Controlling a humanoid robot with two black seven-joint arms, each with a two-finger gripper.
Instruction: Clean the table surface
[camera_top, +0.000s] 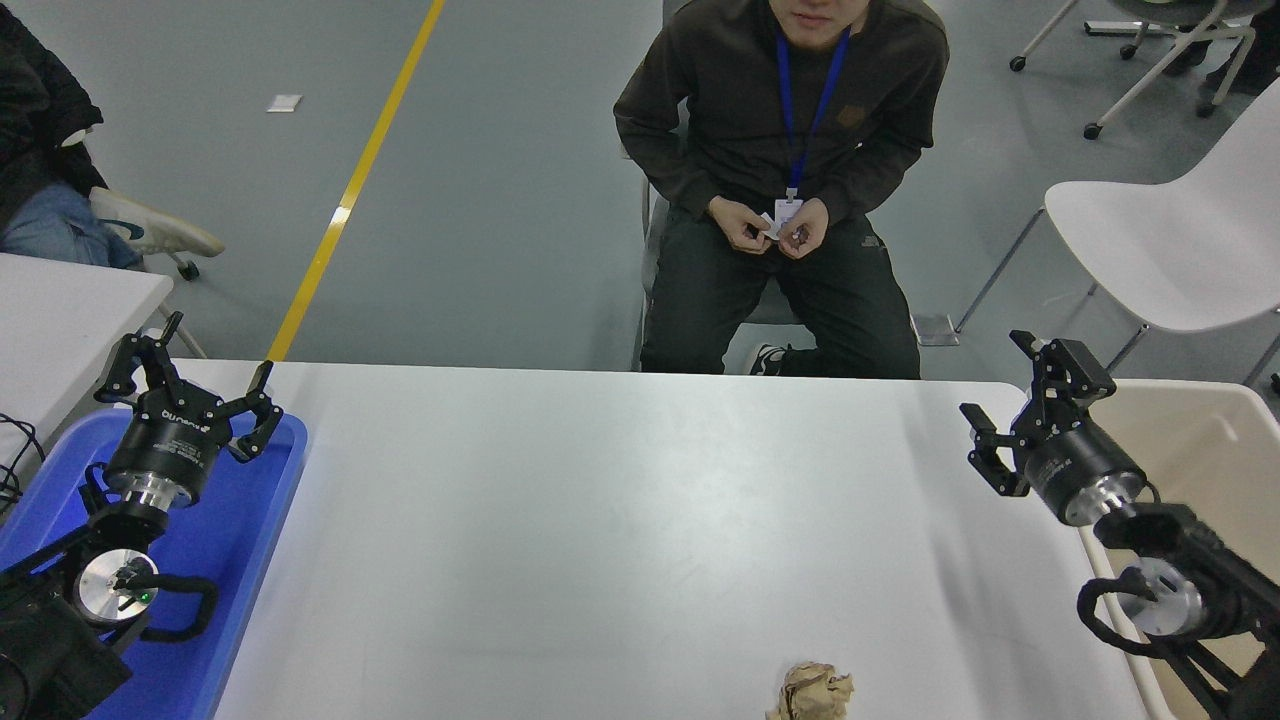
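Near the front edge of the plain white tabletop (600, 520), a crumpled brown paper ball (812, 692) is seen. Both black claws are held spread apart: the right claw (1003, 399) above the tabletop's right edge, the left claw (212, 352) over a blue plastic tray (240, 540).

Even, bright overhead light falls across the white table surface (620, 520), leaving a soft sheen near its middle and faint grey shadows toward the right side. Focus is sharp throughout; straight edges seem to bow slightly near the corners, perhaps from a wide lens.
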